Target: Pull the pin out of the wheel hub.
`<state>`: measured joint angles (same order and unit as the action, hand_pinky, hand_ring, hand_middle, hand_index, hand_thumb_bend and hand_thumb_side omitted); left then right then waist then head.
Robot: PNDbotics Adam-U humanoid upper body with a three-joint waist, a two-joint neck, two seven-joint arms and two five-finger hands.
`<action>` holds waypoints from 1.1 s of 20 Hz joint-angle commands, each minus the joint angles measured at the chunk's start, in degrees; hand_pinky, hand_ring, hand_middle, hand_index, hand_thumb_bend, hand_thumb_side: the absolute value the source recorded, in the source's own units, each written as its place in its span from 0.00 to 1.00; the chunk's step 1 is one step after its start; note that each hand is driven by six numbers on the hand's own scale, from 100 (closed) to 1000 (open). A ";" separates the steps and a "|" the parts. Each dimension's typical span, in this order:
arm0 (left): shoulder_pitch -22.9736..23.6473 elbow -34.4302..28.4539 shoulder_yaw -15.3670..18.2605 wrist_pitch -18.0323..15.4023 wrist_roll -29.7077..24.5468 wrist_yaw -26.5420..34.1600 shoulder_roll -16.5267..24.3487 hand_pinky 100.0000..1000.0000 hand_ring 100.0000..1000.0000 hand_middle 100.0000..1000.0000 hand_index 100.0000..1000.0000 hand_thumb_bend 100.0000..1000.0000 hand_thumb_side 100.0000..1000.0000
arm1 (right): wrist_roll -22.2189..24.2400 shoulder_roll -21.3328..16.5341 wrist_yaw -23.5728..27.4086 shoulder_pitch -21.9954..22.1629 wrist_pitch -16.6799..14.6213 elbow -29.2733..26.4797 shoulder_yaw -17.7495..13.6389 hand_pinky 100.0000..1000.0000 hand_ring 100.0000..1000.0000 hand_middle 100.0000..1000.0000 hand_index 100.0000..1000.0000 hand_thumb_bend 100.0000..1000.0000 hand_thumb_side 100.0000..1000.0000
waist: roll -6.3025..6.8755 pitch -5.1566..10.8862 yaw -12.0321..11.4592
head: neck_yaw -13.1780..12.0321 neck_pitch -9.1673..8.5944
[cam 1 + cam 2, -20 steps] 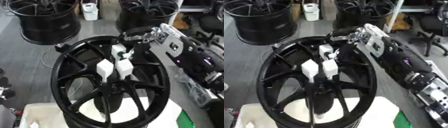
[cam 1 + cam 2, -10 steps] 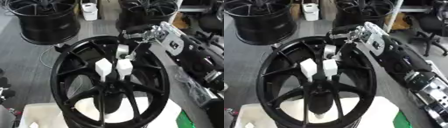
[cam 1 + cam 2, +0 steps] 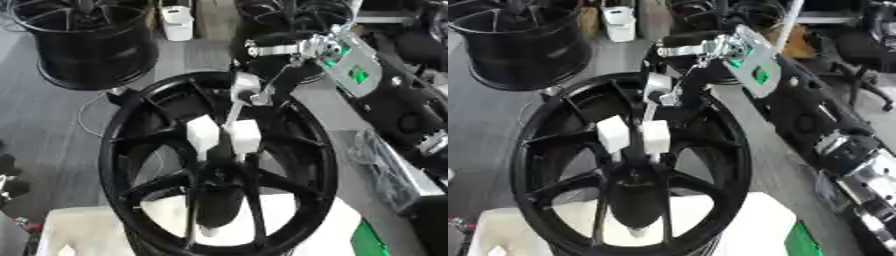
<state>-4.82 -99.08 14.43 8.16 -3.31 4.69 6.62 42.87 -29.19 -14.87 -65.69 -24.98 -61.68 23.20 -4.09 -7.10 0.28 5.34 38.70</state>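
A large black wheel hub (image 3: 131, 150) stands tilted in the middle, its spokes meeting at a dark centre. Two white blocks (image 3: 203, 134) sit side by side just above that centre. A white pin (image 3: 245, 84) with a thin rod below it slants up from between the blocks. My right hand (image 3: 278, 50) reaches in from the upper right, and its fingers (image 3: 265, 94) are pinched on the pin's white head. My right arm (image 3: 798, 105) runs down the right side. My left hand shows at the left edge of the left eye view.
Another black wheel (image 3: 83, 45) stands at the back left, and one more dark wheel (image 3: 289, 15) at the back centre. A white container (image 3: 178, 22) is between them. A white block (image 3: 297, 225) lies under the hub. An office chair (image 3: 864, 50) is far right.
My right hand has risen and drawn back toward the upper right. The pin's white head has come up with it, farther from the two white blocks.
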 commanded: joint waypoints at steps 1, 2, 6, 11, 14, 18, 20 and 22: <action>0.02 -1.12 0.60 0.01 0.41 -0.18 1.59 0.62 0.48 0.53 0.67 0.54 0.49 | 7.52 -5.86 2.57 -1.66 -6.18 -2.47 -4.95 0.67 0.49 0.23 0.66 0.00 0.00 | -0.01 1.42 0.58 | -0.67 0.40; 0.19 -1.11 0.75 0.03 0.54 -0.22 1.66 0.62 0.48 0.53 0.67 0.54 0.49 | 6.62 -7.44 3.07 -1.34 -5.20 -2.87 -6.55 0.67 0.49 0.23 0.66 0.00 0.00 | -0.11 1.55 1.02 | -1.06 0.58; 0.80 -1.11 1.60 0.03 1.34 -0.28 1.73 0.62 0.48 0.53 0.67 0.54 0.49 | 3.01 -13.40 6.01 2.03 -1.52 -3.05 -12.53 0.66 0.47 0.23 0.66 0.00 0.00 | -0.13 2.03 2.81 | -2.66 1.08; 1.23 -1.23 2.81 -0.11 2.62 -0.09 1.39 0.62 0.48 0.53 0.67 0.54 0.49 | -1.81 -21.24 10.70 9.60 3.31 2.88 -20.38 0.64 0.45 0.22 0.65 0.00 0.00 | 0.89 2.19 5.14 | -5.02 1.46; 1.26 -1.37 3.53 -0.29 3.39 0.12 1.00 0.62 0.48 0.53 0.67 0.54 0.49 | -4.98 -25.76 13.87 14.75 6.48 7.96 -25.53 0.62 0.44 0.21 0.64 0.00 0.00 | 1.81 1.96 6.01 | -5.96 1.51; 1.38 -1.52 4.73 -0.47 4.58 0.20 0.78 0.62 0.48 0.53 0.67 0.54 0.49 | -9.02 -25.82 16.08 21.31 10.52 14.51 -32.10 0.66 0.52 0.43 0.72 0.00 0.31 | 2.62 1.12 8.54 | -7.84 1.09; 0.86 -1.68 4.83 -0.54 4.79 0.27 0.76 0.62 0.48 0.53 0.67 0.54 0.49 | -11.11 -23.35 14.48 24.72 12.62 17.92 -35.50 0.71 0.65 0.71 0.84 0.00 0.66 | 2.94 0.51 8.80 | -7.79 0.59; 0.45 -1.78 4.63 -0.57 4.68 0.32 0.72 0.62 0.48 0.53 0.67 0.54 0.49 | -13.15 -20.27 12.56 28.03 14.66 21.23 -38.82 0.74 0.72 0.82 0.87 0.00 0.88 | 3.14 0.23 8.17 | -7.17 0.31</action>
<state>-3.89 -99.30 18.68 7.67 1.13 4.72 6.94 30.93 -49.21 -1.46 -37.12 -11.49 -41.83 -13.27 -0.78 -7.32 8.30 -1.96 39.78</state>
